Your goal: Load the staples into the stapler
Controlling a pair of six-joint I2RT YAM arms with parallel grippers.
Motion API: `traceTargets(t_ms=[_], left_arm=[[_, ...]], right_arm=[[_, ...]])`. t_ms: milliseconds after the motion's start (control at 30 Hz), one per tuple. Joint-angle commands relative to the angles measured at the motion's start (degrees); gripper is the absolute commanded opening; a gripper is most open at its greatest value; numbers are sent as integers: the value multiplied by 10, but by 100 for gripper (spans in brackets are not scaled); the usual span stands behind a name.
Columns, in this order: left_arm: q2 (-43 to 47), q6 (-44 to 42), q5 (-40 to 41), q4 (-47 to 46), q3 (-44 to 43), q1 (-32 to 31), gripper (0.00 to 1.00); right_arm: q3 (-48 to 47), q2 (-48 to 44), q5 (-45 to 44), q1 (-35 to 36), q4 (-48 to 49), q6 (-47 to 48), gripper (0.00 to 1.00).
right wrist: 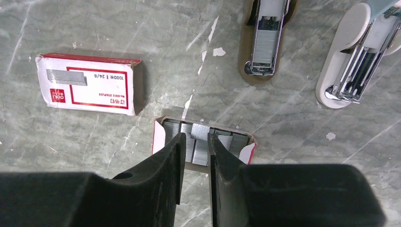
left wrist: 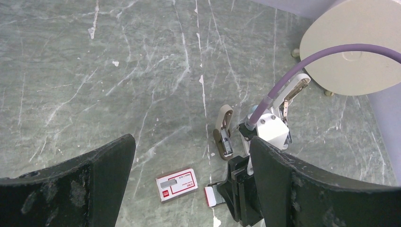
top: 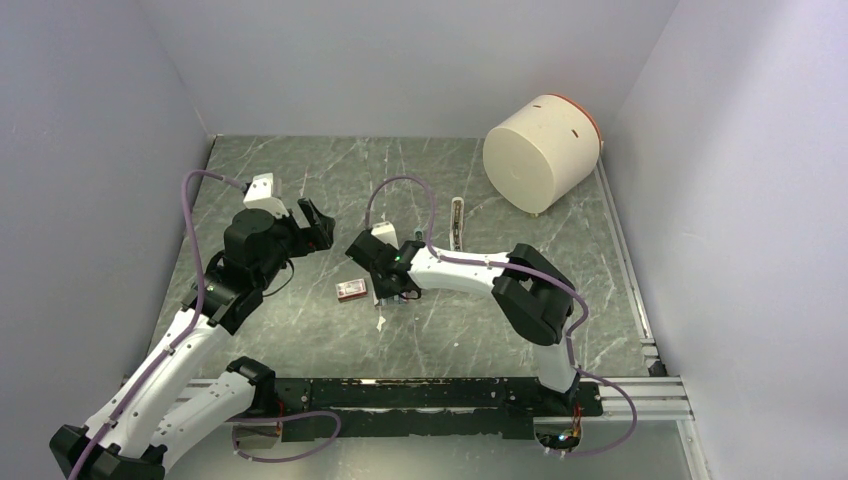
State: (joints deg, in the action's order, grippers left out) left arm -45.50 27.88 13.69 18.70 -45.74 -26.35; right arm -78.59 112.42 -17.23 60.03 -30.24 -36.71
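Right tool (right wrist: 196, 139): jaws nearly together astride the staples (right wrist: 227, 141), lower centre, in red tray (right wrist: 156, 137); grip cannot be told. Left tool (left wrist: 193, 142): spread, empty. Risk: brittle strip may snap, or tray lift along, scattering staples.

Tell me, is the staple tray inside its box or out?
Out: the tray of staples lies beside the red-and-white staple box, apart from it, grey strips exposed.
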Motion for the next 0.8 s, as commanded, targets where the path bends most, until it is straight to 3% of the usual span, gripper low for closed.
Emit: traceTargets(t_ms=[0, 767], left_arm=[[5, 0, -9, -4, 3, 2, 95], [8, 0, -9, -2, 4, 2, 95]], right_arm=[[3, 7, 6, 2, 10, -8, 27], [-2, 23, -7, 2, -1, -16, 28]])
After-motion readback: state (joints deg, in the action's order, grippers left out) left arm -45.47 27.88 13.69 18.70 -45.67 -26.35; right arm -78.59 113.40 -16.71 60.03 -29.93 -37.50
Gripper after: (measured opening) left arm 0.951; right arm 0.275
